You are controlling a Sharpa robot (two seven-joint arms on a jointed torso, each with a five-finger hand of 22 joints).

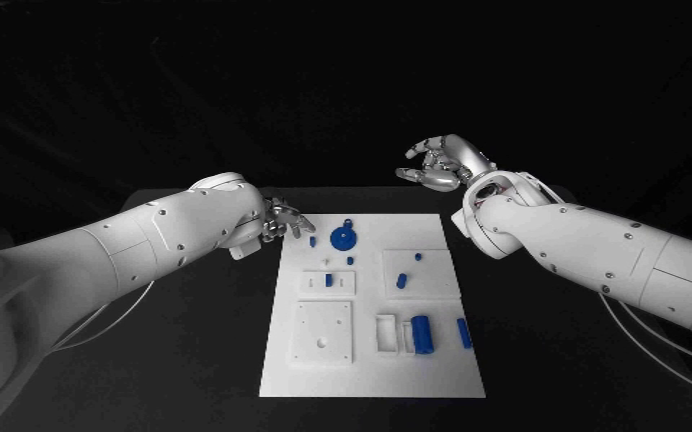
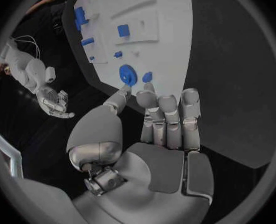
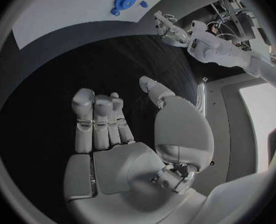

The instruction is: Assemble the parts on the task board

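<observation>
Writing or brand marks cannot be made out anywhere on the board or the arms. White task board (image 1: 372, 352) lying flat in the middle of a black table (image 1: 188, 352), seen from above, with small blue parts scattered over it. Near the board's far edge sits a round blue disc (image 1: 343, 238), with a tiny blue peg (image 1: 312, 241) just beside it on the left-arm side. Further toward the robot are more small blue pieces set in raised white blocks, and closest to the robot a long blue bar (image 1: 421, 334) stands beside a slimmer blue strip (image 1: 463, 332), both on the right-arm side of the board.

Left hand (image 1: 281, 222) hovers at the board's far corner on its own side, holding nothing — its fingers (image 2: 169, 112) are partly curled side by side with the thumb held apart. In the left wrist view the fingertips lie just short of the disc and the peg, near them but not touching.

Right hand (image 1: 440, 164) is raised well beyond the board's far edge, apart from every part. It holds nothing — fingers loosely curled, thumb set away from them, palm open in the right wrist view.
</observation>
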